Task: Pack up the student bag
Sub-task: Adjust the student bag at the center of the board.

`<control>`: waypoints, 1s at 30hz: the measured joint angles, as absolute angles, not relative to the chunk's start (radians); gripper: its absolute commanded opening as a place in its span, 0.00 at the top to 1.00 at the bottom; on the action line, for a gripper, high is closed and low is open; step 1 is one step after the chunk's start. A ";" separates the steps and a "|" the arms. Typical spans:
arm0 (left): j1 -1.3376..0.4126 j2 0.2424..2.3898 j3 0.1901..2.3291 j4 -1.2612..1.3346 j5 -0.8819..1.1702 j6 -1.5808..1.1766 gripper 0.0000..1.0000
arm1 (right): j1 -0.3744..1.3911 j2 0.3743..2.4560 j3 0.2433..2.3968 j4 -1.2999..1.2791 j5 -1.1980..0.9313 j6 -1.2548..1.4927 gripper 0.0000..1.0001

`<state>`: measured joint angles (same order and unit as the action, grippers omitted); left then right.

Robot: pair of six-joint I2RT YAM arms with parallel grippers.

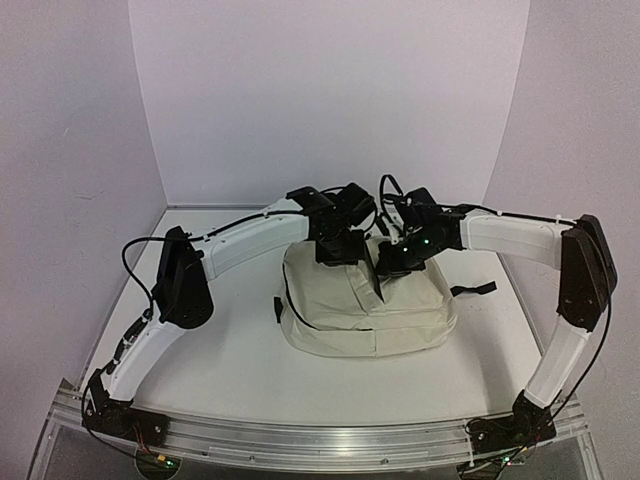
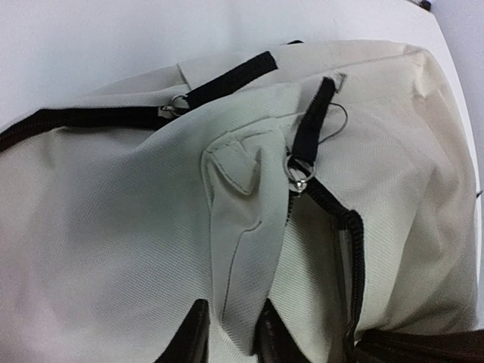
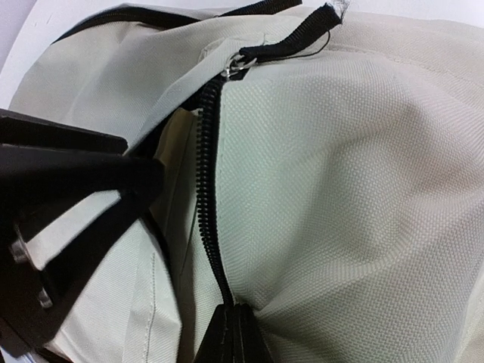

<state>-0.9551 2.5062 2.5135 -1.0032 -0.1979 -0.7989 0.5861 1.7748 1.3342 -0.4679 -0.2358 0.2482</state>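
Because the white table [image 1: 230, 370] is smooth, the student bag [image 1: 365, 315] could slide, so both pinches should pull apart slowly and open its mouth without ripping. It lies at the far middle, cream, soft and puffy like a pillow. The left hand [image 2: 231, 333] is closing on a woven fold of it. The right hand [image 3: 234, 336] is clenched on cloth beside the zipper [image 3: 206, 174], black and bumpy, with a small shiny ring [image 2: 300, 172].
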 measured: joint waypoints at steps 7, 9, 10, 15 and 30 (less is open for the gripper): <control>-0.930 2.439 2.425 -0.969 -0.140 -0.805 1.00 | 0.586 1.775 1.301 -0.463 -0.323 0.239 0.93; -0.922 2.419 2.411 -0.961 -0.118 -0.803 1.00 | 0.586 1.775 1.290 -0.463 -0.369 0.234 0.92; -0.918 2.408 2.403 -0.957 -0.105 -0.802 1.00 | 0.586 1.775 1.284 -0.463 -0.393 0.231 0.91; -0.899 2.336 2.324 -0.905 -0.028 -0.780 1.00 | 0.597 1.775 1.260 -0.465 -0.514 0.215 0.82; -0.844 2.263 2.210 -0.881 0.135 -0.647 1.00 | 0.448 1.712 1.555 -0.534 -0.608 0.091 0.21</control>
<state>-0.8443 2.2625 2.2100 -0.8814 0.1354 -0.6473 0.4479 1.7125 1.5551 -0.5344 -0.6075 0.0908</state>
